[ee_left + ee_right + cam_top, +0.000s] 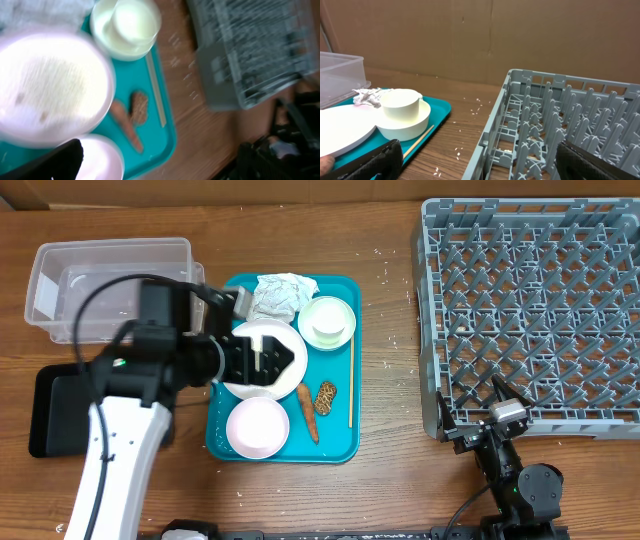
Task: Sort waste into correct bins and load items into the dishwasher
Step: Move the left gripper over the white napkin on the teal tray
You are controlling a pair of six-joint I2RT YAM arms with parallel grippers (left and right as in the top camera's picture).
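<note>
The left gripper is positioned over the large plate with its jaws fully apart and nothing between them. The plate lies at the centre of the teal tray, with the carrot and the brown lump just beside it, toward the tray's right edge. The right gripper is also wide open and empty, at a corner of the grey dish rack, which stands at the right edge of the desk, well apart from the tray.

White-shelled left arm with black joints (black cable looping alongside); right arm mostly black.
</note>
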